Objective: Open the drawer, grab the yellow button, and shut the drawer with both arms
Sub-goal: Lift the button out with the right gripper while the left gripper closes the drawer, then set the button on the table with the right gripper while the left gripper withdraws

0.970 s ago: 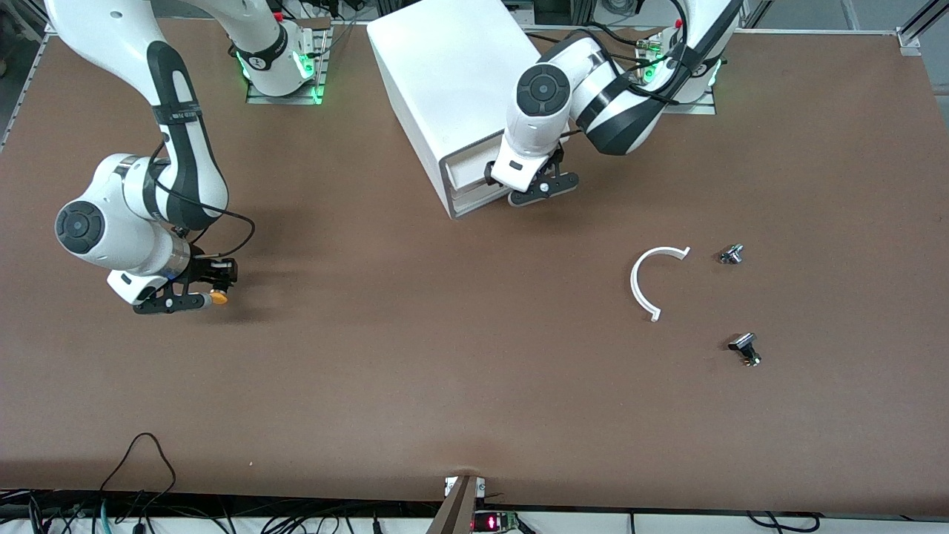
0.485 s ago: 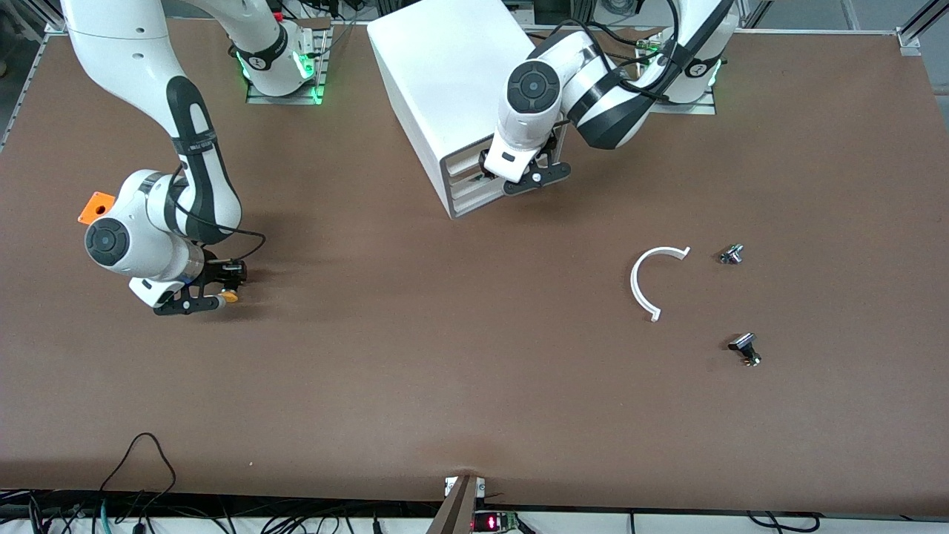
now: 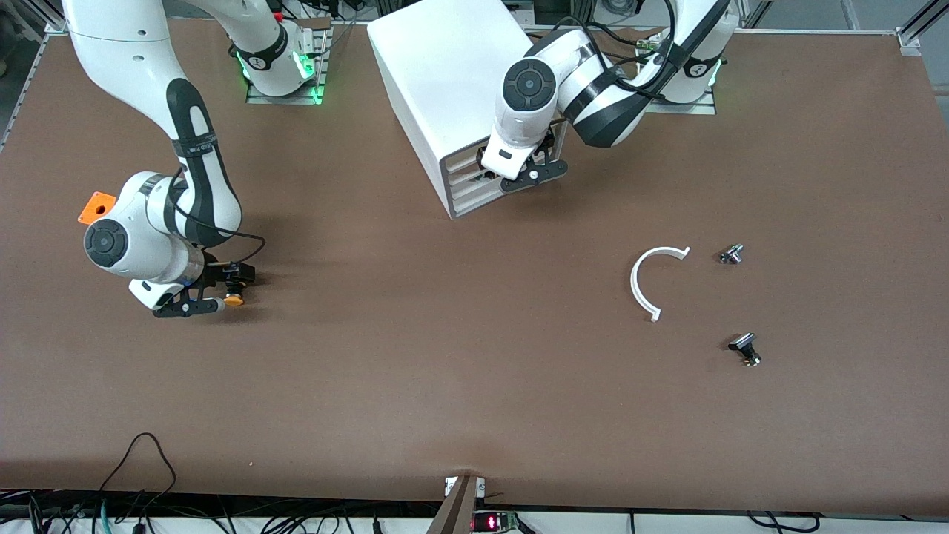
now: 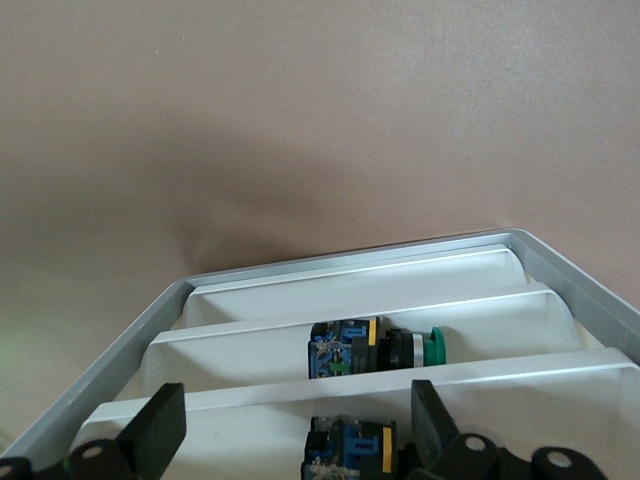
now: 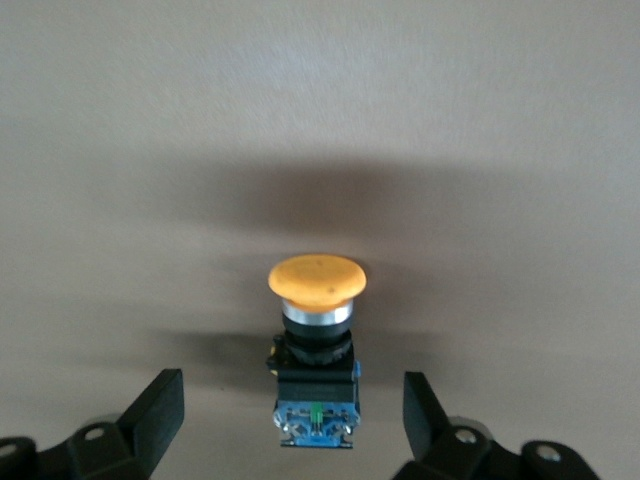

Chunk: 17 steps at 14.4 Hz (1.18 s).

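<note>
The brown table (image 3: pixel 474 386) carries a big white cabinet (image 3: pixel 445 81) standing between the 2 arm bases, its stack of cream drawer fronts facing the front camera. The left arm reaches down to that front, and the left gripper (image 3: pixel 528 172) sits right against the drawer (image 4: pixel 370 290), fingers spread wide with a switch showing between them; its wrist view looks over the closed fronts, where a green-capped switch (image 4: pixel 375 348) lies in one gap. The right arm bends low at its own end of the table, and the right gripper (image 3: pixel 209 291) is down by the tabletop with its fingers (image 5: pixel 155 410) parted wide, clear of the button (image 5: pixel 316 345). The button lies on its side on the table between those fingers, touching neither: a round orange-yellow mushroom cap, a silver collar, then a black body ending in blue. Toward the left arm's end lie a white curved strip (image 3: pixel 646 280) and 2 small black-and-silver knob parts (image 3: pixel 731 254) (image 3: pixel 746 348). An orange cube (image 3: pixel 96 208) sits beside the right arm.
</note>
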### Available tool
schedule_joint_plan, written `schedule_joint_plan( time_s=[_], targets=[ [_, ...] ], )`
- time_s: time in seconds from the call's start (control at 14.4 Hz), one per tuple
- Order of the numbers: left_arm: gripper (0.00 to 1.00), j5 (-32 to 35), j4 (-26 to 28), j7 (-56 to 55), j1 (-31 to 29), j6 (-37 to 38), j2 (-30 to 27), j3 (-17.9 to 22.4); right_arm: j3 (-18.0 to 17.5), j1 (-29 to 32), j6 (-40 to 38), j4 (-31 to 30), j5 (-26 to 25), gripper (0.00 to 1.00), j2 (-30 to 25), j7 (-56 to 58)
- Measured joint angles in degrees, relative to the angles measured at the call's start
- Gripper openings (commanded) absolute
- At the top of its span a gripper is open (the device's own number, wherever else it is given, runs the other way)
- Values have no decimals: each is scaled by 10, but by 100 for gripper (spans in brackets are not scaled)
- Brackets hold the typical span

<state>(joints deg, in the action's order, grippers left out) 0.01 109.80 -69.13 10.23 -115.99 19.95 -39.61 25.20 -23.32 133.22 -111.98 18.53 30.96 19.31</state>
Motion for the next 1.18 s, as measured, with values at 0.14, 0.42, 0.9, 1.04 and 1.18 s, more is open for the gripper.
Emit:
schedule_joint_plan(
  time_s=[0.14,0.42,0.9,1.04,1.18],
  targets=[
    [99,2,-7,1,-5,6,0,2,0,-4,-10,9,0,99,-16,-17],
    [99,37,-91,108,-84,112,-2,6,2,-21,-99,53,-44,99,-64,-82],
    [99,72,-163,274,-198,188,-2,8,4,-24,-366,292,-84,99,-86,-150],
    [99,99,-205,331,-211,217,-3,8,8,-24,-405,341,-84,99,-86,-151],
    [99,106,-238,391,-232,233,-6,8,17,-23,-444,384,-84,99,-86,-151]
  ],
)
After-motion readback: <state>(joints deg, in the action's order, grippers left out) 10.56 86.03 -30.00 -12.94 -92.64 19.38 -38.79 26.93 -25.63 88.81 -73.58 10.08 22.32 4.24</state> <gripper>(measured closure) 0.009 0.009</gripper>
